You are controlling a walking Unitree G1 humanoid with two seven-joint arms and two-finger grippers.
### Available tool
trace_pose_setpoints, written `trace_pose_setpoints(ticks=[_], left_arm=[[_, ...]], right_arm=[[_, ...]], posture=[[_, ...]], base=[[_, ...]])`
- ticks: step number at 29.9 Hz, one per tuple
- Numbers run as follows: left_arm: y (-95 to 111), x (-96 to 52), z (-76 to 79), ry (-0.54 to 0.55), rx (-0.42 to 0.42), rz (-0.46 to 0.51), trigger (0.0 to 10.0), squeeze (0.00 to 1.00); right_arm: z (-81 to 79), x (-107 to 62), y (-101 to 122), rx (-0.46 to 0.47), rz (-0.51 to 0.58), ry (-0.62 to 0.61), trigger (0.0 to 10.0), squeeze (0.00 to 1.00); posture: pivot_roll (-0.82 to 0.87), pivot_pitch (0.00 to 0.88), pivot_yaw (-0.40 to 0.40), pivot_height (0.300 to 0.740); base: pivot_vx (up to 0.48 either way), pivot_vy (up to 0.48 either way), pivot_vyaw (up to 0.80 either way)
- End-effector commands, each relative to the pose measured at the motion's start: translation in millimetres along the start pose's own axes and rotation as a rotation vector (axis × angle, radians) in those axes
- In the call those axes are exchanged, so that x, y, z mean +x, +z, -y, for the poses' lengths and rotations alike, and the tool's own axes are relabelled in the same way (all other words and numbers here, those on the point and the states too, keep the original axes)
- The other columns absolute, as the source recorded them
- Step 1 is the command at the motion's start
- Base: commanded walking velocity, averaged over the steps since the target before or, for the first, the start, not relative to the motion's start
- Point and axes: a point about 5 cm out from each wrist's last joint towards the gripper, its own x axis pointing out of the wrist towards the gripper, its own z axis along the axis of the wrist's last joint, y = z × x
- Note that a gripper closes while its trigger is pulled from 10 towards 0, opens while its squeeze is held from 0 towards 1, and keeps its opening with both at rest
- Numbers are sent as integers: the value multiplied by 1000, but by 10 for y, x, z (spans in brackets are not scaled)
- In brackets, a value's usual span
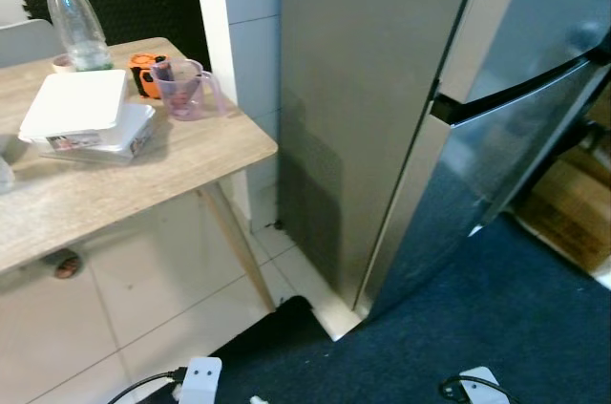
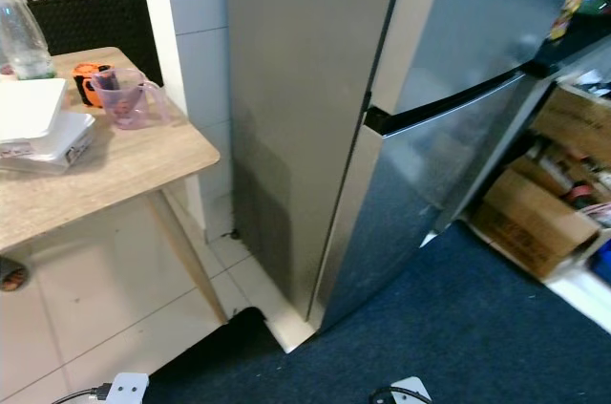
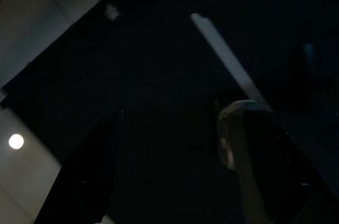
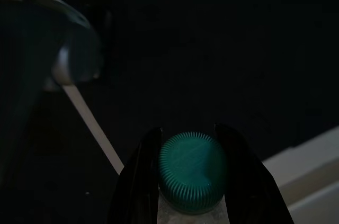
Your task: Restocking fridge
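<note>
One bottle between right claw fingers

— What stands where?
— Fridge right of the table, a wall between them.
— On the table?
— Bottle at the back; jug right of the stacked boxes.

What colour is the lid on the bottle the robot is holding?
Teal green, with ridged sides. The cap shows best in the right wrist view, between the fingers.
</note>
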Motion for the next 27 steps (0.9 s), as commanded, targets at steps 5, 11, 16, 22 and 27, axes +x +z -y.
trace_pose_setpoints(ticks=[5,11,16,22,27], left_arm=[[-18,-1,11,-20,3,-11,10000,0],[15,6,32,-22,-4,-7,10000,0],[24,8,37,-23,-2,-6,10000,0],[36,10,49,-26,-1,-2,10000,0],[48,12,61,-30,1,3,10000,0]], right_arm=[[20,-2,-13,-2,-7,-20,10000,0],[-11,0,-37,-8,-10,-15,10000,0],[-24,0,-59,-13,-14,-11,10000,0],[-28,-1,-68,-14,-15,-9,10000,0],[-18,-2,-64,-15,-15,-9,10000,0]], posture=[[-58,0,-43,740],[-58,0,-43,740],[-61,0,-43,740],[-62,0,-44,740],[-62,0,-43,740]], base=[[0,-281,0],[0,-467,0],[0,-449,0],[0,-401,0],[0,-352,0]])
